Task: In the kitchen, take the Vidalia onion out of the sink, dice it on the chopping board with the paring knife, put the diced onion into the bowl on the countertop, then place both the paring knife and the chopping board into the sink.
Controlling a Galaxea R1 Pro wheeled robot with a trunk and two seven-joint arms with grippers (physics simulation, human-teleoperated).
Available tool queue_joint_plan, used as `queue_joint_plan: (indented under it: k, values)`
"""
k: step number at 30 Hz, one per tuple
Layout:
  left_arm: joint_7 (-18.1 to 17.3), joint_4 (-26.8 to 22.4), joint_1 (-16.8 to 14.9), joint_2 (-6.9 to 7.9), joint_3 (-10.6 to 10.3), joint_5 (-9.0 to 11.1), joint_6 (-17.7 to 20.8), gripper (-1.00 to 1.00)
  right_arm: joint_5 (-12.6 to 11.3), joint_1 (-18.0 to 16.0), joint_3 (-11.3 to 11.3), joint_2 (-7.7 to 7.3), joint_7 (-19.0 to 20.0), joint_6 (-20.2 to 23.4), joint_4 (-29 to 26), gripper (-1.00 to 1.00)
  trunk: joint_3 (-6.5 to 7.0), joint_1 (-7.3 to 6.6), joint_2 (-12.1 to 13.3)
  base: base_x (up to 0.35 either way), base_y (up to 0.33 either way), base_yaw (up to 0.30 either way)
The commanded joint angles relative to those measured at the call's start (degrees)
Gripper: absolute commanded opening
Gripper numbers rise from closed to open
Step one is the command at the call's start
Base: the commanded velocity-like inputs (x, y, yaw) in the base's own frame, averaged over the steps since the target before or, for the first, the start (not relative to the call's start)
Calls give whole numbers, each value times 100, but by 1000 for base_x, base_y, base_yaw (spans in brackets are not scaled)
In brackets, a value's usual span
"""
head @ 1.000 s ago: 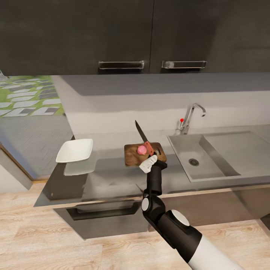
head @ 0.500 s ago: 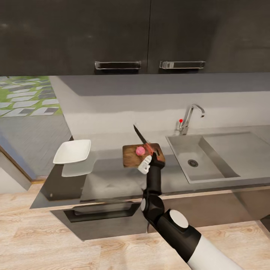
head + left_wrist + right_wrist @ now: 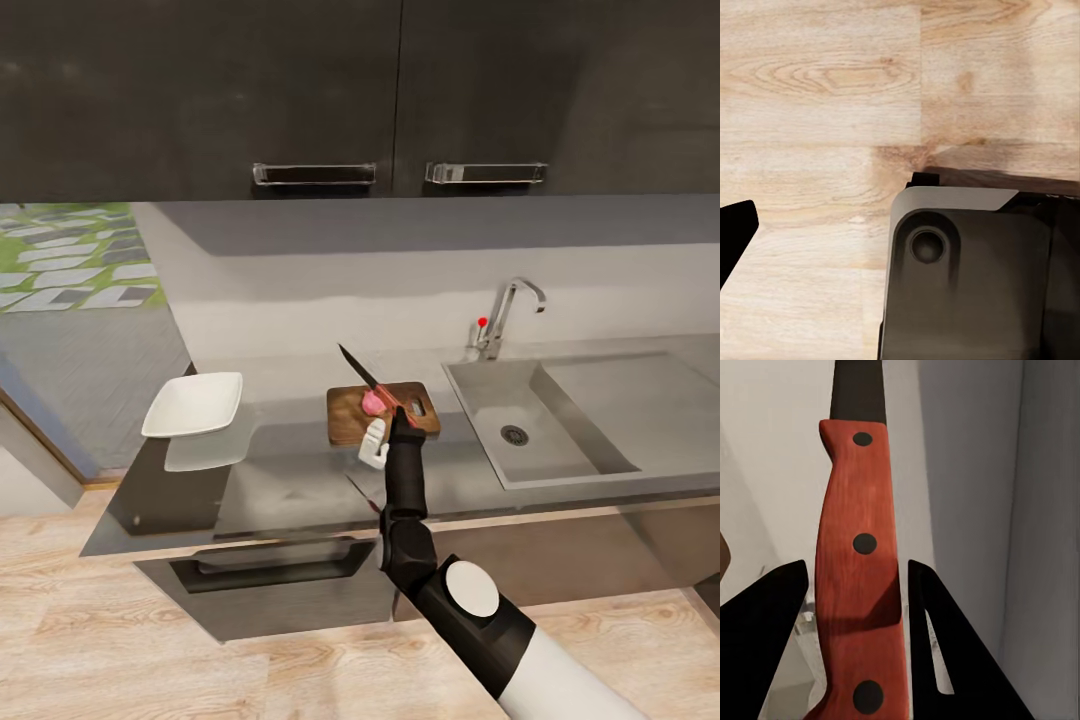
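Right end effector point(image 3: 396, 415) grips paring knife point(image 3: 368, 381), forearm reaching upright, blade slanting over onion point(image 3: 373, 402).

**Wood, steel and gloss under my eyes**

My matt black fingers point(image 3: 765, 645) flank the paring knife point(image 3: 859, 547), its reddish wooden handle smooth and riveted, its blade dark. The chopping board point(image 3: 345, 410) is brown wood. The surface point(image 3: 290, 480) is glossy grey, the sink point(image 3: 590, 400) brushed metal, the bowl point(image 3: 193, 403) smooth white, the floor point(image 3: 817, 90) pale wood.

Black right arm point(image 3: 405, 500) (white disc joint), white upper sleeve.
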Motion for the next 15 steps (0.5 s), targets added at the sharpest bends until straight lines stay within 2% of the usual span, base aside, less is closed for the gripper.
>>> queue_joint_plan:
  k: [1,6,15]
  values:
    - [7,25,-11,-3,-50,52,-40,100,22,-8,12,-7,-8,39,-4,-100,-11,3,-11,0,0,0]
    - [7,25,-11,-2,-47,52,-40,100,34,-8,11,-26,-3,37,-41,-100,-11,3,-11,50,-67,0]
    - [7,25,-11,6,-42,52,-41,100,-6,-8,26,-49,-3,33,5,-100,-11,3,-11,153,-166,0]
